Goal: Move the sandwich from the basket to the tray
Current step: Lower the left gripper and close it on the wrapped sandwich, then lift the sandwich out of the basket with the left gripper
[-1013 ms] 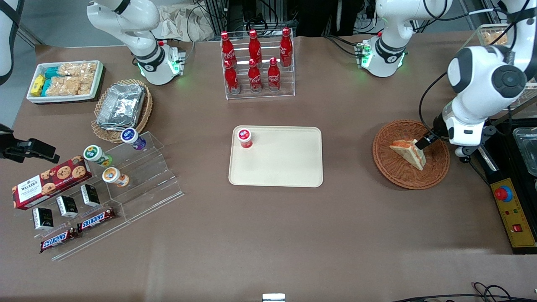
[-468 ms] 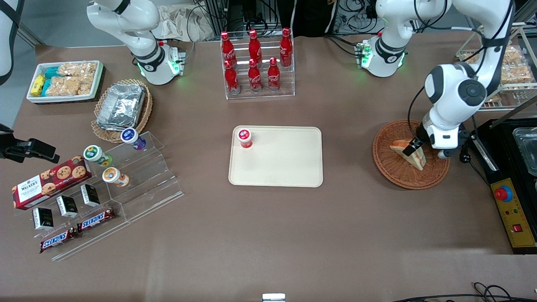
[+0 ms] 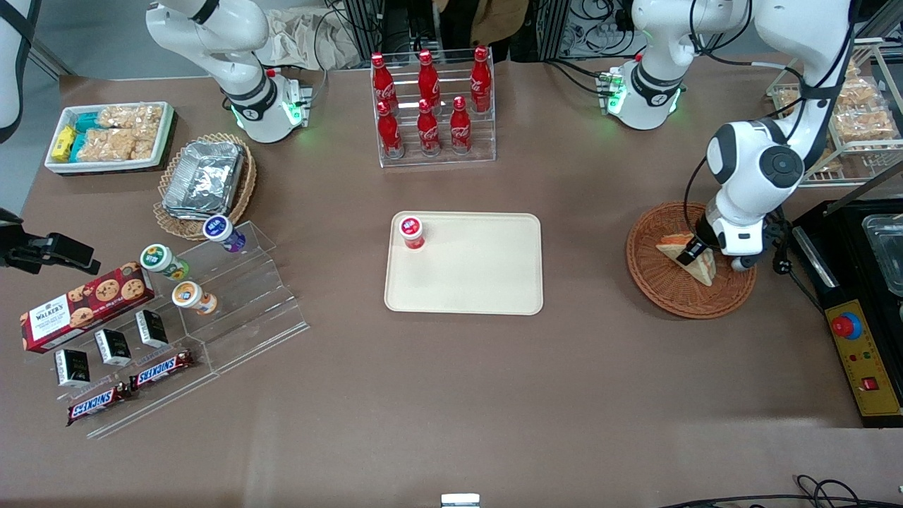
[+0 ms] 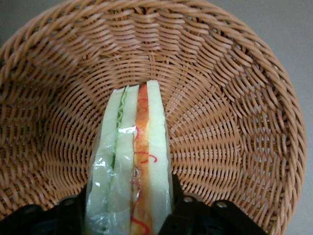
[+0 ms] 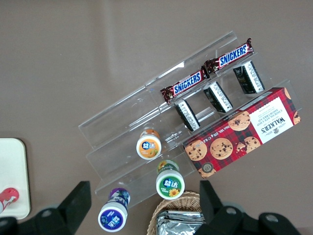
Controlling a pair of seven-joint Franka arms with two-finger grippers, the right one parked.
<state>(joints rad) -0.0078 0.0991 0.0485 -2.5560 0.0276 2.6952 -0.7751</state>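
The sandwich [image 3: 702,269] [image 4: 132,147], a plastic-wrapped wedge of white bread with orange and green filling, stands on edge in the reddish-brown wicker basket [image 3: 656,282] [image 4: 220,98] toward the working arm's end of the table. My left gripper [image 3: 690,252] [image 4: 128,188] is down in the basket and shut on the sandwich, one finger pressed against each bread face. The sandwich still rests on the basket's weave. The cream tray [image 3: 480,275] lies at the table's middle, apart from the basket.
A red-capped small bottle [image 3: 411,231] stands on the tray's corner toward the parked arm. A rack of red cola bottles [image 3: 430,106] stands farther from the camera than the tray. A black control box [image 3: 864,367] lies beside the basket, at the table's edge.
The left arm swung in over the basket and came down; its gripper now straddles the sandwich and has shut on it. The sandwich has not left the basket.
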